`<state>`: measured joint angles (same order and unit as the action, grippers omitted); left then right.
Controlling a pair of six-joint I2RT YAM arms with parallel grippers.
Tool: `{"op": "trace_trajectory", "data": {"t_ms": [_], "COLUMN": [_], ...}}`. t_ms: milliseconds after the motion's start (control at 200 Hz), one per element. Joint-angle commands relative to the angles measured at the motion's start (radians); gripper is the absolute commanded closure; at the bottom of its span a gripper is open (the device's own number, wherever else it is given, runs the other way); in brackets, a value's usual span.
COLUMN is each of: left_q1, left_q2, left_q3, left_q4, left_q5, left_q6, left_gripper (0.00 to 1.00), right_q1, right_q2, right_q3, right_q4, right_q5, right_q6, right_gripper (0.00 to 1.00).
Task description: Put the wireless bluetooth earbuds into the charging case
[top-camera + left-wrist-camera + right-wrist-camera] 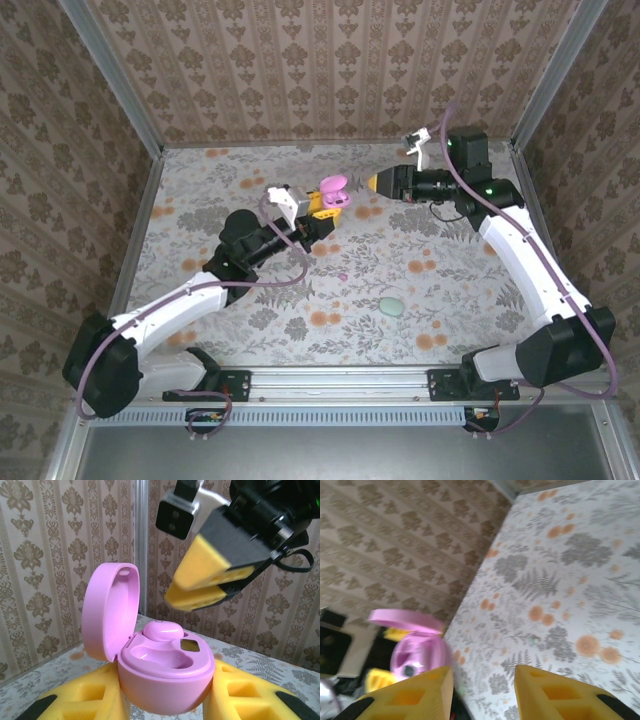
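Left hand (167,700) clamps glossy pink pebble-shaped charging case (165,677), lid (107,610) open, one pink earbud (162,630) seated. Right hand (482,672) beside it, fingers (555,695) apart, empty. Next likely: fetch second bud.

No legible text, brand or number, pink charging case (165,680) plain, small window (189,645) on its top face showing nothing readable.

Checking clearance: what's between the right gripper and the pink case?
Nothing; bare air separates right gripper from pink case, in the left wrist view.
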<state>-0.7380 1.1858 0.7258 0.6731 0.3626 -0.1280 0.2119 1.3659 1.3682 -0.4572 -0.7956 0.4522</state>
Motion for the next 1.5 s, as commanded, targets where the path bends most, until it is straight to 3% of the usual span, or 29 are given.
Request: {"op": "trace_trajectory", "data": {"t_ms": [0, 270, 500, 755, 1280, 1495], "left_q1": [0.007, 0.008, 0.008, 0.009, 0.010, 0.011], "left_q2": [-0.042, -0.125, -0.196, -0.210, -0.254, -0.262], "left_q3": [-0.020, -0.046, -0.065, -0.058, -0.062, -0.060], "left_q4": [-0.020, -0.077, -0.119, -0.127, -0.152, -0.169], "left_q5": [-0.022, -0.060, -0.086, -0.096, -0.111, -0.117], "left_q6": [0.024, 0.039, 0.062, 0.083, 0.101, 0.106], "left_gripper": [0.66, 0.66, 0.66, 0.66, 0.66, 0.66], "right_q1": [-0.005, 0.025, 0.124, 0.218, 0.322, 0.351], "right_q2": [0.016, 0.128, 0.278, 0.398, 0.610, 0.652], "right_q3": [-0.037, -0.170, -0.156, -0.174, -0.031, 0.019], "right_q4": [-0.105, -0.117, -0.216, -0.162, -0.244, -0.304], "right_q5": [0.176, 0.143, 0.216, 0.226, 0.335, 0.435], "right_q6": [0.033, 0.074, -0.015, 0.013, -0.030, -0.053], "right_gripper": [0.62, 0.63, 0.65, 0.64, 0.61, 0.57]}}
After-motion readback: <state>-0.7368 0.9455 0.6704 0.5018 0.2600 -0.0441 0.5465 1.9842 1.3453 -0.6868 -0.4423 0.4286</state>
